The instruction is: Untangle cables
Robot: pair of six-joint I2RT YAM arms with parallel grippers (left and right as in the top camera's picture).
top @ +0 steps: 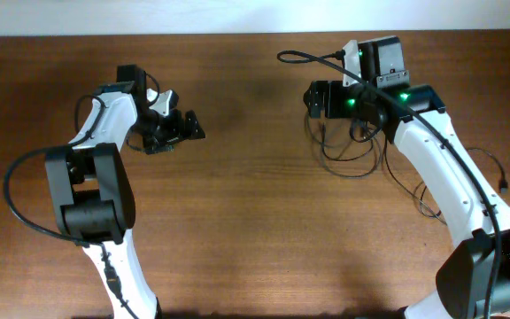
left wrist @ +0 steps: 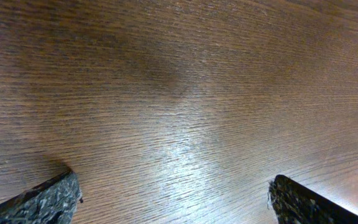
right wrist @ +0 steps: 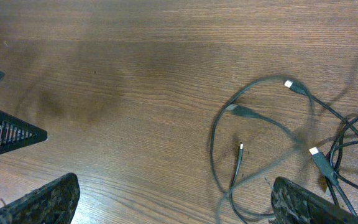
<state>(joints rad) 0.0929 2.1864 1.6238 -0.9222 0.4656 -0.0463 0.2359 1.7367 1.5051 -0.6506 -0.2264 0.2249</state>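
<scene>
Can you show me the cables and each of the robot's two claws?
cables (right wrist: pixel 244 112), right wrist view, on a plug body in the loop.
left gripper (left wrist: pixel 176 202), left wrist view, midway between its open fingertips.
right gripper (right wrist: pixel 176 202), right wrist view, midway between its open fingertips.

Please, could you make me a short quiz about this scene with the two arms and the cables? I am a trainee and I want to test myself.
1. Fill in: the jaws of the left gripper stand ____.
2. True or false: the right gripper is shut on one of the cables.
3. Choose: on the table, the cables lie A) beside the left gripper, B) by the right gripper, C) midway between the two arms.
Key: 1 open; 2 false; 3 B.
</scene>
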